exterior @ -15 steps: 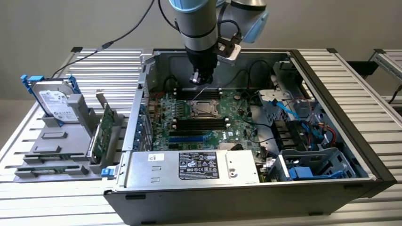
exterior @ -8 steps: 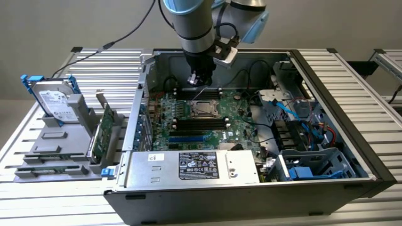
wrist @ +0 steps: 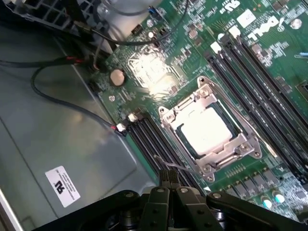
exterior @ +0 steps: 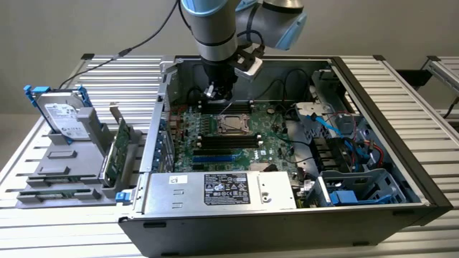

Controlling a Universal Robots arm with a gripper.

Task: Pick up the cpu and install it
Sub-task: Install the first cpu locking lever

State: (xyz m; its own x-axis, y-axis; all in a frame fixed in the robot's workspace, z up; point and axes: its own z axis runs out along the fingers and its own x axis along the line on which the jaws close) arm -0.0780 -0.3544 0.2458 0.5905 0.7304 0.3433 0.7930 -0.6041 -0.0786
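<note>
- Fingers: pressed together, nothing between them. In the wrist view the gripper (wrist: pixel 169 177) is two black tips side by side with no gap, so I call it empty.
- The cpu (wrist: pixel 204 131) sits flat inside the socket frame (wrist: pixel 188 100) on the motherboard (exterior: pixel 267 146). Its silver top is level w/ the frame and, as far as I can tell, square to it.
- My read: the chip looks placed already, so the step in hand is the tail end of the install, w/ the tips hanging clear of it.
- To do it well:
  - Keep any motion straight and slow, no sideways drag over the chip top.
  - Mind the thin wire lever (wrist: pixel 179 167) just beside the tips; a snag there could jolt the frame.
  - Stay off the black memory slots (wrist: pixel 147 137) and the loose cables (wrist: pixel 57 94) nearby.
  - Check seating by looking for an even gap all round. One cpu corner is glare-washed, so I can't confirm that side.
- Cpu vs fingers:
  - Apart, no contact. The lever and the near edge of the frame lie between them.
  - In the exterior view the gripper (exterior: pixel 217 97) hangs above the board over the far slots, near the socket, inside the open case (exterior: pixel 287 239). The cpu (exterior: pixel 233 124) lies lower and toward the camera.
</note>
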